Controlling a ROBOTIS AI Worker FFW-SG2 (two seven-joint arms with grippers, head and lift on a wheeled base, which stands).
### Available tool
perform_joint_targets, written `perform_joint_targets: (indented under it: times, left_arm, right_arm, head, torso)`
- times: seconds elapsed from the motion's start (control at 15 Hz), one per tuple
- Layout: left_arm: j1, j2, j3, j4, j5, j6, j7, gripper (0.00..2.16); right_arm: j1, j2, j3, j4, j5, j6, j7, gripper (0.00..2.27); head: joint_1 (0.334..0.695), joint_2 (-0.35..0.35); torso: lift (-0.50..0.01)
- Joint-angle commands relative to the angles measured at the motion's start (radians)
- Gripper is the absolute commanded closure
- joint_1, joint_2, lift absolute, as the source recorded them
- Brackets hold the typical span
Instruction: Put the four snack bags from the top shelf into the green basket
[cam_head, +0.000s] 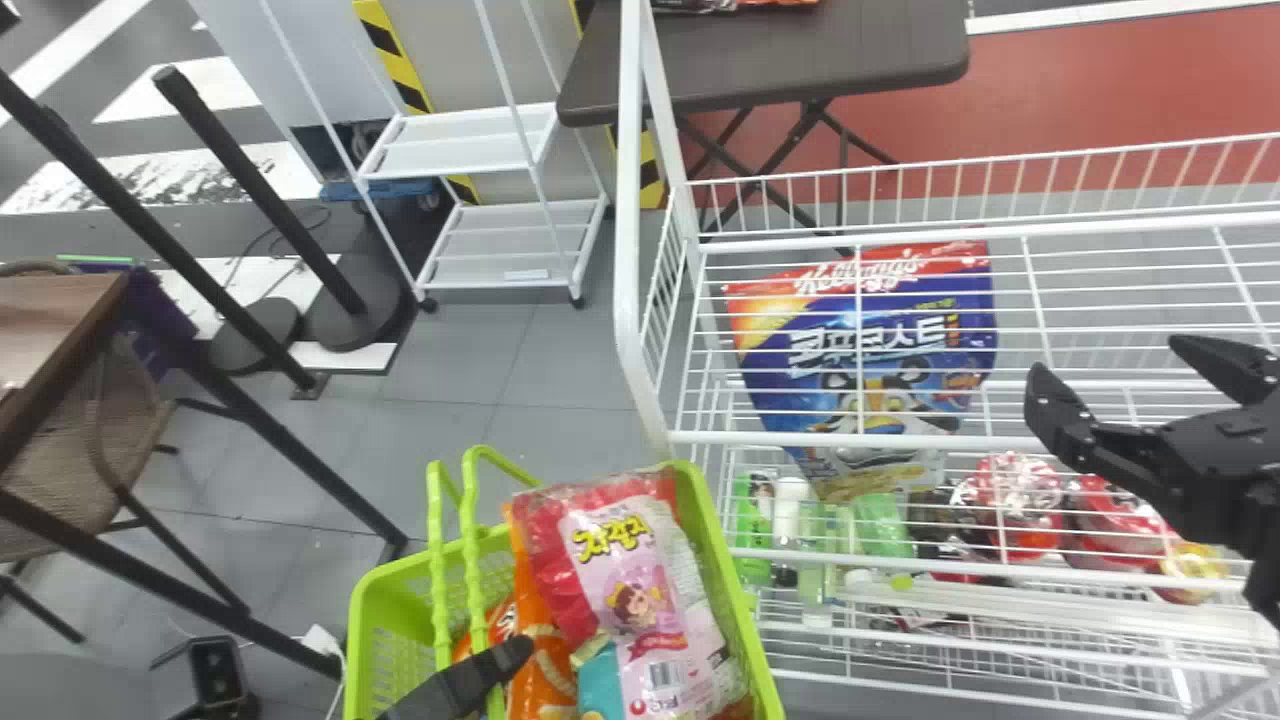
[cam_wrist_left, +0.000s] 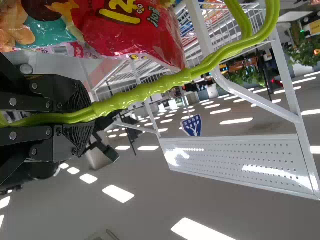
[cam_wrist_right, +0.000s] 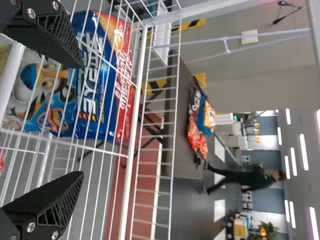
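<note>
In the head view my right gripper (cam_head: 1108, 360) stands open above the wire shelf (cam_head: 1085, 240), at its right part. In the right wrist view, nothing lies between the spread fingers of the right gripper (cam_wrist_right: 76, 120). The green basket (cam_head: 735, 590), left of the rack, holds several snack bags, among them a red and pink bag (cam_head: 625, 590) on top and an orange bag (cam_head: 540, 660). My left gripper (cam_head: 515, 655) is at the basket handles. The left wrist view shows the left gripper (cam_wrist_left: 85, 117) shut on a green handle (cam_wrist_left: 150, 90).
Under the top wires a blue cereal bag (cam_head: 860, 370) shows, with bottles (cam_head: 880, 525) and red packs (cam_head: 1015, 505) lower down. The rack's thick white post (cam_head: 627, 200) rises beside the basket. A dark table (cam_head: 820, 50) stands behind.
</note>
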Motion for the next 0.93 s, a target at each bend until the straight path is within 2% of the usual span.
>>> perform_joint_targets:
  times: [0.0,0.13,0.27,0.87]
  left_arm:
    - [-0.002,-0.003,-0.003,0.0,0.0,0.0,-0.01,2.15]
    - [0.0,-0.003,-0.003,-0.003,0.0,0.0,-0.01,2.15]
    - [0.0,-0.003,-0.003,-0.001,0.0,0.0,-0.01,2.15]
    - [0.012,-0.003,-0.003,-0.006,0.006,0.003,-0.01,2.15]
  right_arm:
    - [0.049,0.001,-0.065,0.002,-0.016,-0.066,0.029,0.04]
    - [0.089,-0.001,-0.093,0.005,-0.019,-0.137,0.072,0.04]
    - [0.129,0.001,-0.125,0.011,-0.033,-0.213,0.095,0.04]
    - [0.201,0.01,-0.157,0.003,-0.079,-0.327,0.103,0.04]
  head:
    - [0.695,0.219]
    - [0.695,0.173]
    - [0.695,0.157]
    - [0.695,0.105]
  torso:
    - [0.0]
    - [0.0]
    - [0.0]
    - [0.0]
